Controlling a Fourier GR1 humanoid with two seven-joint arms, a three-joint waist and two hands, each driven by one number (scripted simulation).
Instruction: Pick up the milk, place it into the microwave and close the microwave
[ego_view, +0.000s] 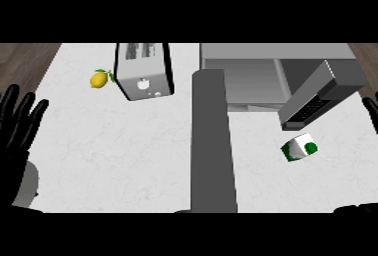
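White counter (111, 165) is carrying the milk (299, 149) on its side just in front of the microwave (244, 75), whose door (314, 97) is hanging open to receive it, while the left hand (18, 125) is resting with fingers spread, grasping nothing, and the right hand (371, 107) is barely showing, so I cannot tell its state.

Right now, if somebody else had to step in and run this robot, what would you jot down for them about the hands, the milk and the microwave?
Left hand: open, fingers up, resting at the view's left edge, holding nothing.
Right hand: only a sliver shows at the right edge; fingers not readable.
Milk carton: on the counter, to the right of the open microwave door, untouched.
Microwave: door open, nothing visible inside.
Done: nothing yet.
Left: pick up the milk, put it in, shut the door.
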